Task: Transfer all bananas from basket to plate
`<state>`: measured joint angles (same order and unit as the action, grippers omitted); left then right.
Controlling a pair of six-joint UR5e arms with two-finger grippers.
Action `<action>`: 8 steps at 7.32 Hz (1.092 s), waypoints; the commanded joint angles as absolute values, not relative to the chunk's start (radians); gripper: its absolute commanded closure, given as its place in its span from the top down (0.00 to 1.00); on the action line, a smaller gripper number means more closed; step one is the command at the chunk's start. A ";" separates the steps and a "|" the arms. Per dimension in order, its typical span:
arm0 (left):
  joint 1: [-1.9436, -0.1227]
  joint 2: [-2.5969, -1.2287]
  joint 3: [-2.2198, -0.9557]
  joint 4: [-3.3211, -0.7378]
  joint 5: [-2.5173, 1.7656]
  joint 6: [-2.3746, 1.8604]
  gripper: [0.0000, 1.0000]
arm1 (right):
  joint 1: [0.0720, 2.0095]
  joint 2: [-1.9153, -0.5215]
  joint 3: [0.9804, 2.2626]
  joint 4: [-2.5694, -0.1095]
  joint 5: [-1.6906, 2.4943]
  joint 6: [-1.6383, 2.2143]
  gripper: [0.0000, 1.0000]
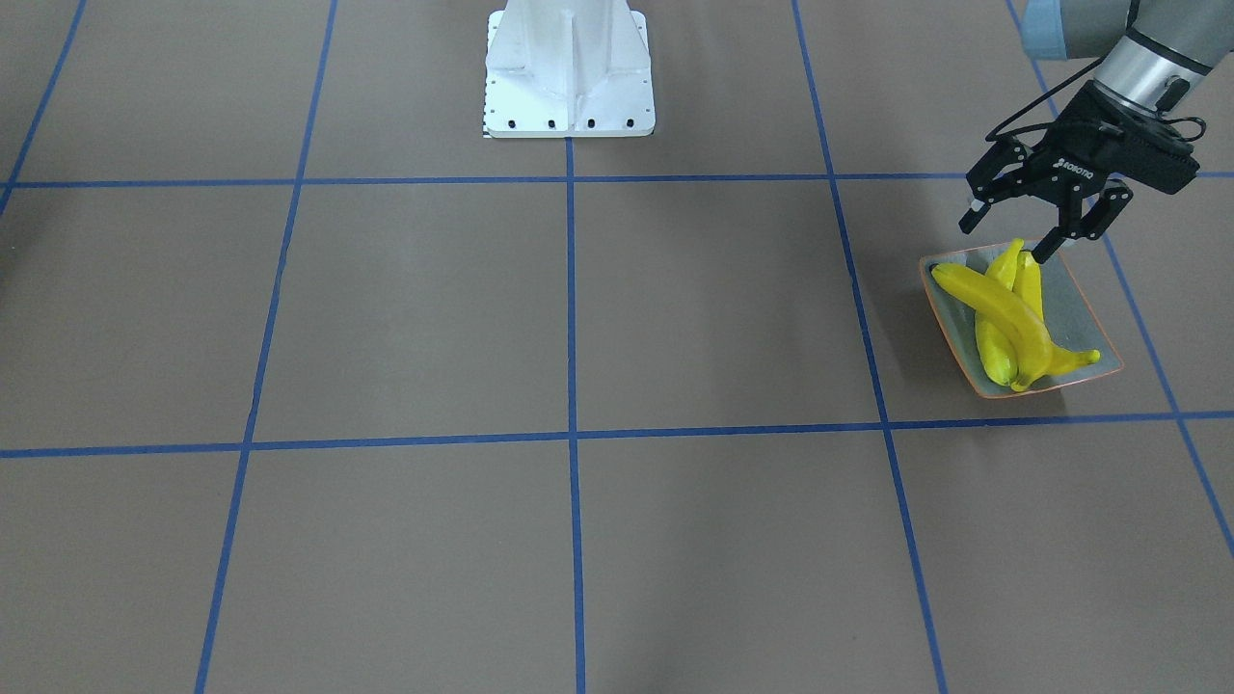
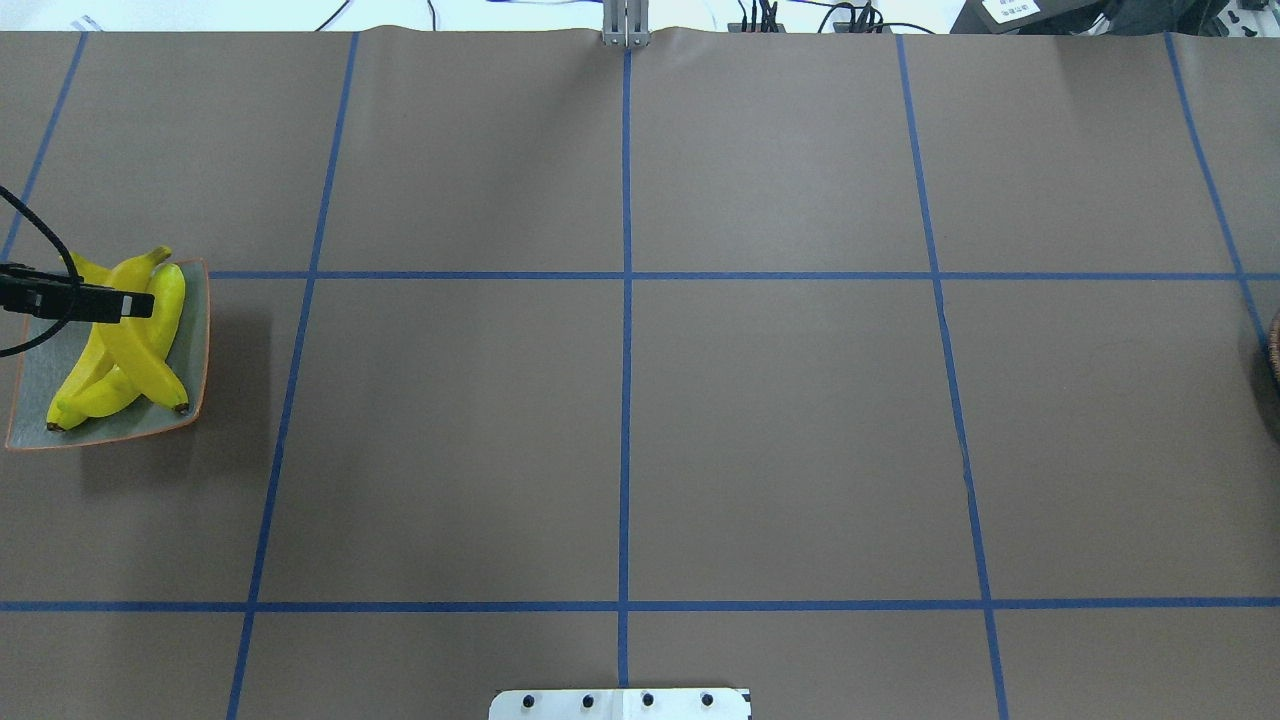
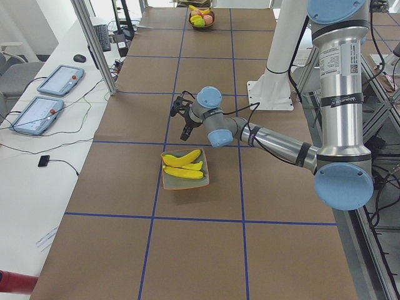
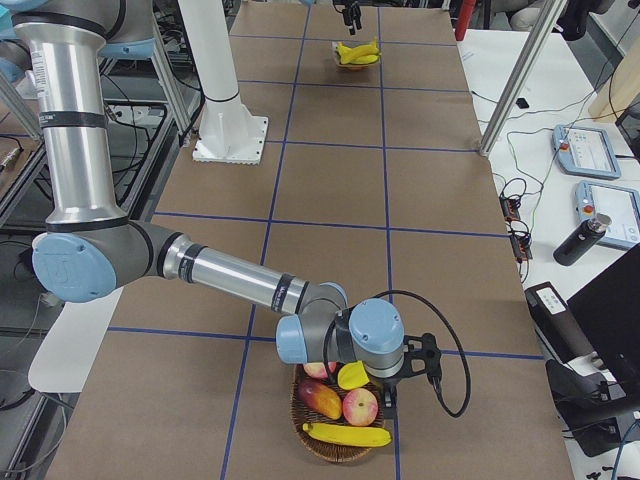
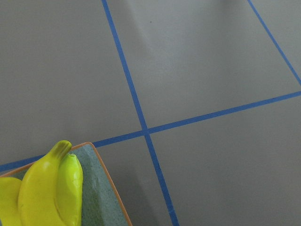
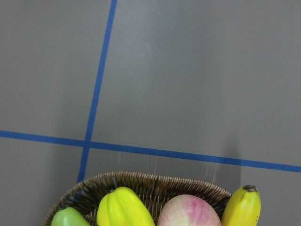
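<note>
Front-facing view: left gripper [image 1: 1005, 241] hangs wide open, empty, above the plate [image 1: 1072, 297] by the worktop's [image 1: 434, 308] left edge. You have three bananas [image 1: 1003, 308] piled there. One banana [image 4: 347, 434] lies in the basket [image 4: 312, 440] at the right edge. Right gripper [image 4: 392, 398] is above it; its jaws are wide open.

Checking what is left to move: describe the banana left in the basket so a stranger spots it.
At the end of the table on the robot's right stands a wicker basket. The banana lies along its rim: the only long, slim one among rounder fruit.
</note>
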<state>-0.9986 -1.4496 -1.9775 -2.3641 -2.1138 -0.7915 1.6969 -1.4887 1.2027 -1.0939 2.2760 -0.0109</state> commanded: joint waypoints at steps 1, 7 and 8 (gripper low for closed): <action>-0.999 -1.450 -1.977 -2.364 -2.114 -0.792 1.00 | 1.697 -1.473 1.062 -0.953 2.192 0.015 0.98; -0.997 -1.460 -1.974 -2.364 -2.114 -0.792 1.00 | 1.690 -1.393 0.818 -0.775 2.243 0.163 0.95; -0.997 -1.460 -1.974 -2.364 -2.114 -0.792 1.00 | 1.689 -1.396 0.816 -0.775 2.255 0.169 0.94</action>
